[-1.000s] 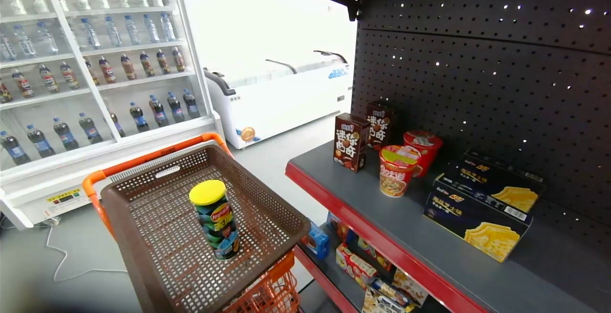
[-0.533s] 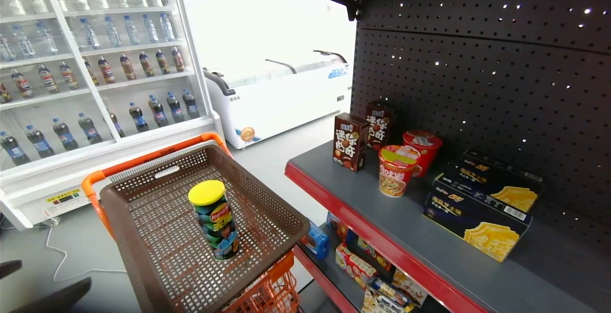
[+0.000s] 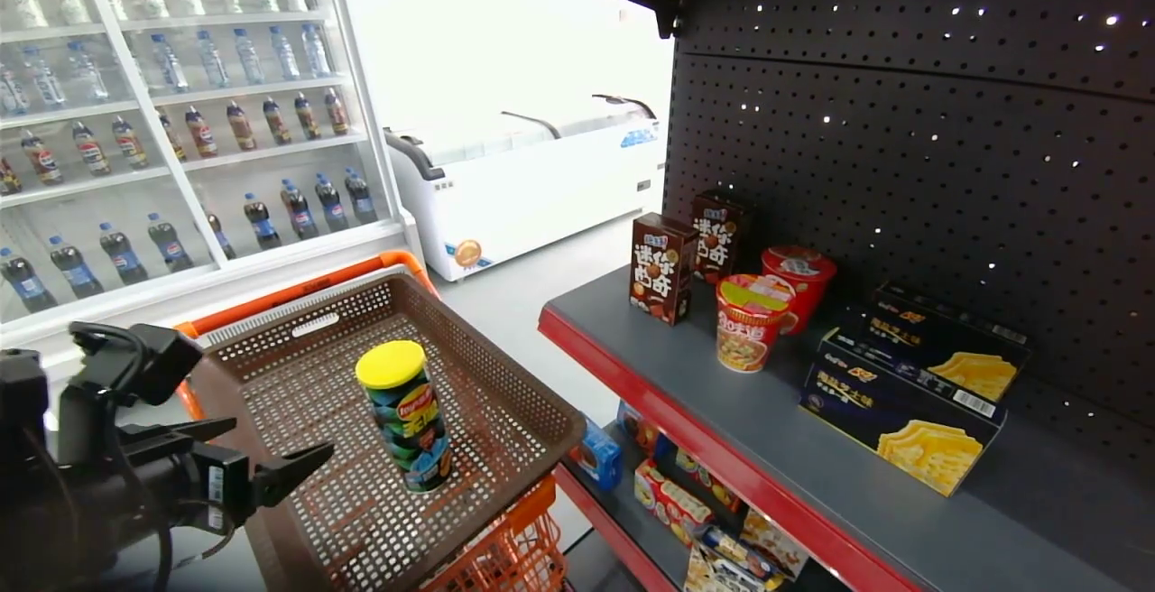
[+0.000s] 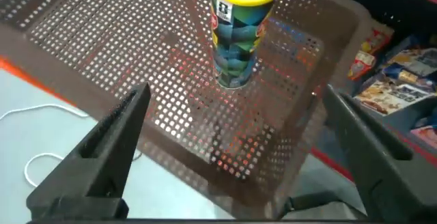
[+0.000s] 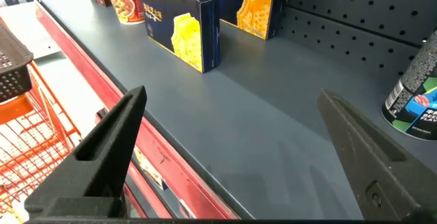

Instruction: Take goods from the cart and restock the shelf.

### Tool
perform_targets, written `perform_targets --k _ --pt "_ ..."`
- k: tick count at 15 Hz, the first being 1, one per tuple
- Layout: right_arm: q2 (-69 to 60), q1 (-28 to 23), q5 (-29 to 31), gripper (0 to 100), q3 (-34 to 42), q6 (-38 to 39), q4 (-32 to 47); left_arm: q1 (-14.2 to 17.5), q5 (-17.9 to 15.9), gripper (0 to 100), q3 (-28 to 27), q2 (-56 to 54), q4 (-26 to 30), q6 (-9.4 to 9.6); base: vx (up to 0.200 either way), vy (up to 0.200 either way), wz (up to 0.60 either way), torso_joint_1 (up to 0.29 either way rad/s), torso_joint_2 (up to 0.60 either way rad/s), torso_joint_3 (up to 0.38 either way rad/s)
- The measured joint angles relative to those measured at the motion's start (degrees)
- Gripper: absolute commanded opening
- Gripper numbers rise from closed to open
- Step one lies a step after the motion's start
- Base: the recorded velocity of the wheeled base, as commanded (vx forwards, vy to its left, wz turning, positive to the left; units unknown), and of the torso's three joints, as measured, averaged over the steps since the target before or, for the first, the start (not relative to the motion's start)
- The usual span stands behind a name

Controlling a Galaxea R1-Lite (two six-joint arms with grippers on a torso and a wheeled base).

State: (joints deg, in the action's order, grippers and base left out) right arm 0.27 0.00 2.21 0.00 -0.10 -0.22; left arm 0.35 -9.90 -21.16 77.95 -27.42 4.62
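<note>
— Where do we see the yellow-lidded can [image 3: 406, 416] [image 4: 242, 33]?
— Upright in the middle of the brown basket [image 3: 316, 321] on the cart [image 3: 397, 258], clear of its walls.
— And our left gripper [image 3: 280, 443] [image 4: 235, 94]?
— Over the basket's near-left rim, its 2 fingers spread wide toward the can, touching nothing.
— The right gripper [image 5: 232, 95]?
— Fingers apart too, empty, above the shelf's [image 3: 722, 411] [image 5: 273, 135] bare grey board near its red front edge. 2 blue boxes [image 5: 181, 29] stand farther along.
</note>
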Motion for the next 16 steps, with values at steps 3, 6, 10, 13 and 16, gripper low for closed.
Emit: perform_targets --k 3,6,10,13,16 --pt "0.0 0.0 0.0 100 0.0 0.0 0.0 -0.5 -0.1 100 1.7 10.7 -12.5 0.74 0.000 0.000 0.00 0.000 0.00 0.000" --pt "0.0 0.0 0.0 100 0.0 0.0 0.0 -1.8 -0.2 100 2.2 19.0 -20.1 0.57 0.000 0.000 0.00 0.000 0.00 0.000" --pt "0.0 0.0 0.0 100 0.0 0.0 0.0 -2.7 0.0 100 2.4 29.0 -33.1 0.84 0.000 0.000 0.00 0.000 0.00 0.000" --pt "0.0 0.0 0.0 100 0.0 0.0 0.0 -3.4 0.0 100 2.4 37.1 -44.6 1.06 0.000 0.000 0.00 0.000 0.00 0.000" --pt "0.0 0.0 0.0 100 0.0 0.0 0.0 -4.8 0.0 100 1.6 43.9 -52.3 1.12 0.000 0.000 0.00 0.000 0.00 0.000"
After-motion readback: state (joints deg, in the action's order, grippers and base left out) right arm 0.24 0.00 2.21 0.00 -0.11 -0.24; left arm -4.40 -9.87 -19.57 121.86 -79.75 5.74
